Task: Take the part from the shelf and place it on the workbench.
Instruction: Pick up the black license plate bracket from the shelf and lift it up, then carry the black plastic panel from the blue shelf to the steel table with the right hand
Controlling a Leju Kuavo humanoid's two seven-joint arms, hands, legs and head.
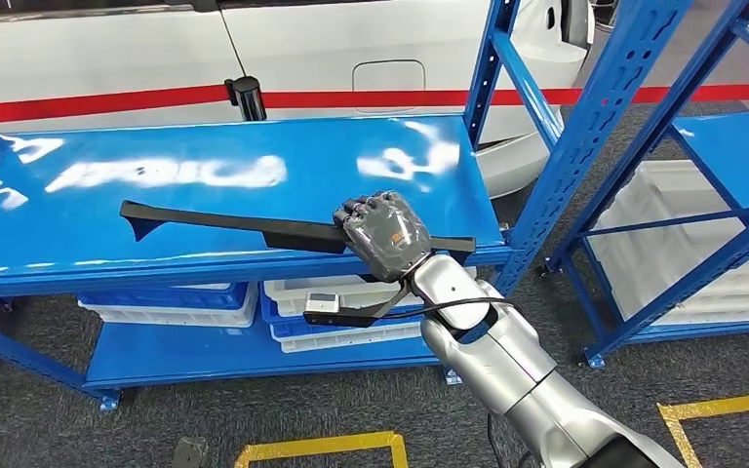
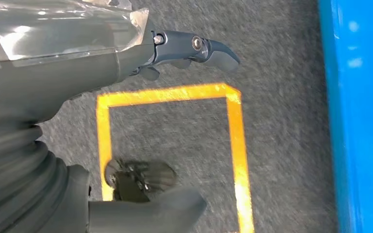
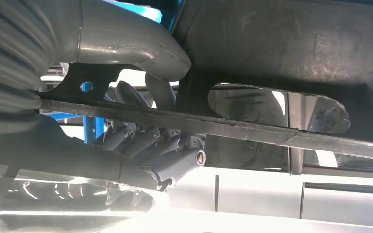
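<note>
Right hand [image 1: 387, 234] grips the long black part [image 1: 224, 223] near its right end — fingers [image 3: 141, 143] wrapped around it. The part lies across mid-frame along the blue shelf [image 1: 156, 161]. Left hand [image 2: 126, 58] hangs over the floor — fingers loosely apart, empty

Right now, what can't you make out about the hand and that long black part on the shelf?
- Head view: the right hand covers the black part, hiding the fingers beneath.
- Right wrist view: the part runs off the picture's edge.
- Left wrist view: the left hand is partly cut off; floor blurred.
</note>
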